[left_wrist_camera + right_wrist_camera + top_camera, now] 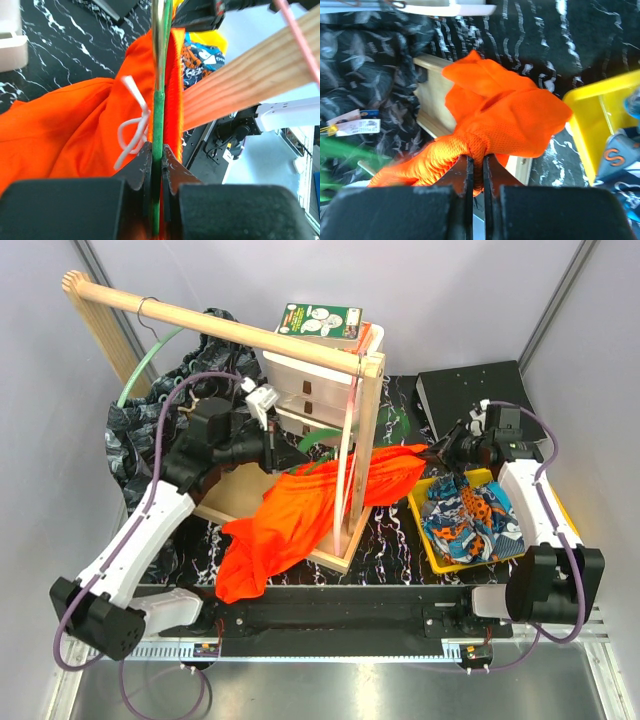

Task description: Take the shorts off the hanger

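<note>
Spreading across the base of a pale wooden rack (345, 540), the bright orange cloth shorts (290, 525) run from the near left of the black marbled surface (395, 525) up toward the right in the top view. The left end effector (288, 455) is closed on a green plastic hanger (322, 439) at the shorts' upper edge. The right end effector (440, 456) pinches their far right tip. Blue, orange and white patterned shorts (470, 518) lie in a yellow plastic tray (425, 525) beside the right arm, and dark navy-grey patterned shorts (130, 440) sit bunched at the back left.

At the left wrist, both fingers (145, 165) clamp the green hanger's thin bar. Orange fabric lies against it on either side, and a white drawstring (131, 131) loops just to the left.

At the right wrist, the fingers (466, 172) squeeze a gathered fold of orange mesh. The tray's yellow wall stands near on the right.
</note>
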Available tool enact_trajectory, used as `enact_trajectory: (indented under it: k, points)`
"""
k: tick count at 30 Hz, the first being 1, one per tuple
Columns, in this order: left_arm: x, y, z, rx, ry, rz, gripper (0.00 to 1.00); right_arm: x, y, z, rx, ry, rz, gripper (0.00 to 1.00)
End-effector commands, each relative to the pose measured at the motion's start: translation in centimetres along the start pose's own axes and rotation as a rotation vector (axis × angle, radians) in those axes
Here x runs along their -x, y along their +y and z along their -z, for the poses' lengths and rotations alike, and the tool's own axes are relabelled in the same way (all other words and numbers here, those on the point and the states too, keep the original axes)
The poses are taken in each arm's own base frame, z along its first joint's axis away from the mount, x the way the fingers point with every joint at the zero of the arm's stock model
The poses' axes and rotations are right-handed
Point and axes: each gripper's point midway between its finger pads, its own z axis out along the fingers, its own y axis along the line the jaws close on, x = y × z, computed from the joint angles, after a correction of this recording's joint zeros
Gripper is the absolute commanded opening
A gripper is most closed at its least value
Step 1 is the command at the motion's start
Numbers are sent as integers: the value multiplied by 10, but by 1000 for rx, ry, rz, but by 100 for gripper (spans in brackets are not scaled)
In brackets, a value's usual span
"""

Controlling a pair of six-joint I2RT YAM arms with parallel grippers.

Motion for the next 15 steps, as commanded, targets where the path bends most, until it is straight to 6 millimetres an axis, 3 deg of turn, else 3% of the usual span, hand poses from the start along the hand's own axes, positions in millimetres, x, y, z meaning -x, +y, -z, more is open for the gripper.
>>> enact_trajectory:
  k: [1,6,9,10,15]
  points:
    - [28,-20,32,-36,-110,-89,0,36,-46,2,-144,-133,-6,0]
    - [39,-18,32,-28,-154,-95,0,21,-28,1,-19,-91,-14,0]
    - [51,-23,26,-66,-181,-59,0,0,-15,-3,20,-51,15,0]
    - [53,-22,22,-80,-175,-45,0,-15,-4,-7,44,-8,47,0]
    - [65,-16,9,-90,-182,7,0,-49,35,-7,118,56,130,0]
